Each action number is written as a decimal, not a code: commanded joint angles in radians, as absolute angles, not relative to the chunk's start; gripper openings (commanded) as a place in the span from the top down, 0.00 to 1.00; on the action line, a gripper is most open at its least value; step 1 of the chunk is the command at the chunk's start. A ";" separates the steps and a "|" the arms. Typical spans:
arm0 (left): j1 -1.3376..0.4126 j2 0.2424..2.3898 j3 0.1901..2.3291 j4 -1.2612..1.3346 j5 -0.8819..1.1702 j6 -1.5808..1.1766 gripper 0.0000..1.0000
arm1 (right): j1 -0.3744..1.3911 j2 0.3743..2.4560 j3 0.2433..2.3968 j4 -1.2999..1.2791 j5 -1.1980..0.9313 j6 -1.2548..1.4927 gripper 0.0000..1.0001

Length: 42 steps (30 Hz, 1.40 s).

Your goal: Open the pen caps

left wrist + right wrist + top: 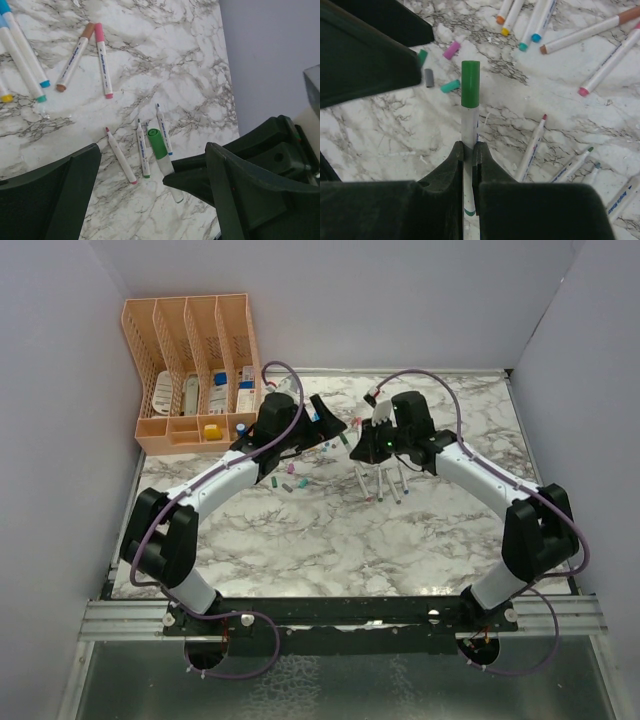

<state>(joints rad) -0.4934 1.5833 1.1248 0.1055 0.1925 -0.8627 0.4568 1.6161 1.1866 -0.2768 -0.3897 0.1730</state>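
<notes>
**Right gripper pinching a capped pen; left gripper spread.**

On the marble table (330, 540), nearest the arms, several uncapped pens (385, 480) lie side by side, with loose caps (450, 86) in pink, grey, teal and green scattered to their left. Just beyond, the right gripper (469, 150) is pressed together on the white barrel of a pen (469, 122). Its green cap (470, 84), a short smooth cylinder, is seated on the free end. The left gripper (152, 160) has its fingers wide apart, with the cap showing between them and touching neither. At the far left stands a peach rack (137, 350). Its upright slots hold white-and-blue items and its low front tray holds a yellow one.
</notes>
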 commanded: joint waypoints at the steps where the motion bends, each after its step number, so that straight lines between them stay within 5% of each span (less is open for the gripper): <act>1: -0.523 1.615 1.145 0.150 0.210 -0.884 0.13 | 0.488 1.550 1.186 -0.229 -0.431 0.196 0.99; 15: -0.540 1.629 1.133 0.185 0.212 -0.905 0.33 | 0.538 1.545 1.206 -0.222 -0.434 0.199 0.99; 30: -0.540 1.632 1.114 0.205 0.228 -0.912 0.78 | 0.543 1.524 1.201 -0.220 -0.429 0.194 0.98; 38: -0.540 1.632 1.110 0.205 0.243 -0.910 0.81 | 0.543 1.519 1.205 -0.209 -0.421 0.200 0.99; 42: -0.541 1.634 1.109 0.204 0.245 -0.910 1.00 | 0.542 1.517 1.208 -0.203 -0.418 0.211 0.98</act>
<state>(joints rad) -0.5354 1.6241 1.1198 0.1875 0.2070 -0.9165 0.5358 1.5574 1.1862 -0.2531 -0.4088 0.1913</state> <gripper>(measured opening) 0.173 0.045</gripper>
